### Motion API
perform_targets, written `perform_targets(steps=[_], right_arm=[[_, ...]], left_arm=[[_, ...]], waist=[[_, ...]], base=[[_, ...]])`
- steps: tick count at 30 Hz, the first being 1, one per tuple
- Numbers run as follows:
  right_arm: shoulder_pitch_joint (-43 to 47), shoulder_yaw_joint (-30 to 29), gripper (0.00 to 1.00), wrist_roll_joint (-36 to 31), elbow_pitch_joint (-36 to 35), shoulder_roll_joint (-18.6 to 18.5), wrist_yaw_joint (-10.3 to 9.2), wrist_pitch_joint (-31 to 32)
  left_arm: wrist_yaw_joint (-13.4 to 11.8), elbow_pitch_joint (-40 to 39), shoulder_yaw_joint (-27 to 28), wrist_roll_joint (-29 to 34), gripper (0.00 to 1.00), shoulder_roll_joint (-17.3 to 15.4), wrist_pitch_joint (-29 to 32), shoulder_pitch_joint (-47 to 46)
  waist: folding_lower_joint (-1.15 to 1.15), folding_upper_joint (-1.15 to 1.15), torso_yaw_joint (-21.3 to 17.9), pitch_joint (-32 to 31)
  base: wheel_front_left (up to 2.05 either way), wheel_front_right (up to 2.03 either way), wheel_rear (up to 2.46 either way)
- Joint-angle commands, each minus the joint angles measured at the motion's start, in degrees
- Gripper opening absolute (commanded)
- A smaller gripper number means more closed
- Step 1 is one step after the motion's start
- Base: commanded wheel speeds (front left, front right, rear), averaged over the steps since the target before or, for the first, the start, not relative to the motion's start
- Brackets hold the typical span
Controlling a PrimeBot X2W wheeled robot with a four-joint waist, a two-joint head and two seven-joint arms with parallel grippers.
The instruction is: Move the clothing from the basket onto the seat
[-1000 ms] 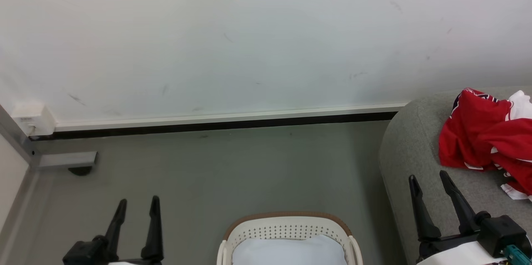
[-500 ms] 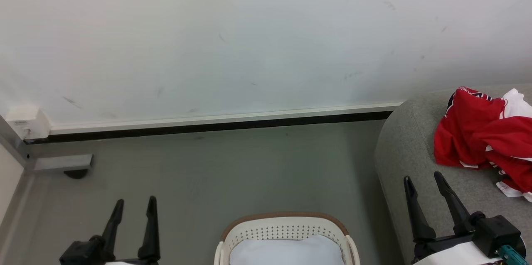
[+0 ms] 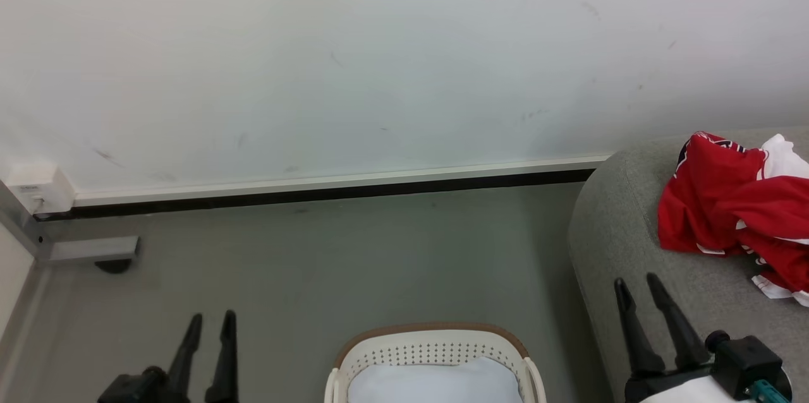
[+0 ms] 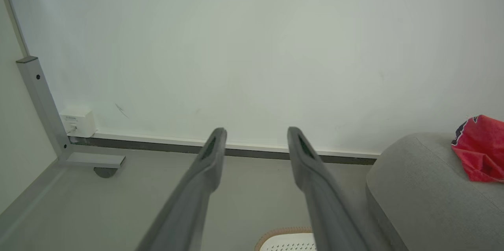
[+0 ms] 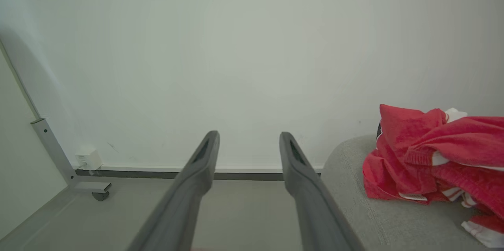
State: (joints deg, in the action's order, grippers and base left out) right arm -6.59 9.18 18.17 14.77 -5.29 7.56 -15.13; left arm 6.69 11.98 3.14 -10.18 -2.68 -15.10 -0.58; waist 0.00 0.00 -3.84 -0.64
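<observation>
The left end effector (image 3: 213,316) stood at 7 o'clock in the head view, its two dark fingers parted by a modest gap with nothing between them. The right end effector (image 3: 636,279) stood at 5 o'clock, likewise parted and empty, its fingers pointing towards 12 over the near edge of the seat (image 3: 619,220). Both wrist views showed the same bare gap between the fingers.

Between the two, at 6 o'clock, sat the white perforated basket (image 3: 433,349) with its brown rim, on the grey floor (image 3: 347,258). The part of it in view held the pale lining cloth (image 3: 436,381) and no red fabric; its near half was cut off by the frame, so whether a garment remained there could not be told.

The clothing (image 3: 727,213), a crumpled red heap with white trim, lay on the seat at 3 o'clock, well apart from the basket and clear of the right fingers. Behind everything ran the white wall (image 3: 379,62) and its dark skirting (image 3: 341,185).

The task looked done or nearly so. The likely faults from here were two. A further reach into the basket could pinch the lining, since it looked loose and lay uppermost. A careless swing of the right arm could drag the heap towards the seat's rounded corner and onto the floor.
</observation>
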Motion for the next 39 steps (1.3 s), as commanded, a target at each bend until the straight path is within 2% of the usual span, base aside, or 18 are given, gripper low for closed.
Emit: perform_targets(steps=[1,24,39], right_arm=[[0.1,0.0,0.0,0.2,0.0,0.0,0.0,0.0],[0.3,-4.0,0.0,21.2,0.2,0.4,-0.02,5.7],[0.1,-6.2,0.0,32.7,0.0,0.6,-0.04,8.9]], left_arm=[[0.0,0.2,0.1,-0.2,0.0,0.0,0.1,-0.1],[0.2,1.2,1.1,-23.0,0.0,0.0,6.2,-1.6],[0.4,1.4,1.5,-35.6,0.0,-0.1,9.5,-2.7]], waist=[[0.0,0.0,0.0,0.0],[0.0,0.0,0.7,0.1],[0.0,0.0,1.1,0.2]], base=[[0.0,0.0,0.0],[0.0,0.0,0.0],[0.0,0.0,0.0]])
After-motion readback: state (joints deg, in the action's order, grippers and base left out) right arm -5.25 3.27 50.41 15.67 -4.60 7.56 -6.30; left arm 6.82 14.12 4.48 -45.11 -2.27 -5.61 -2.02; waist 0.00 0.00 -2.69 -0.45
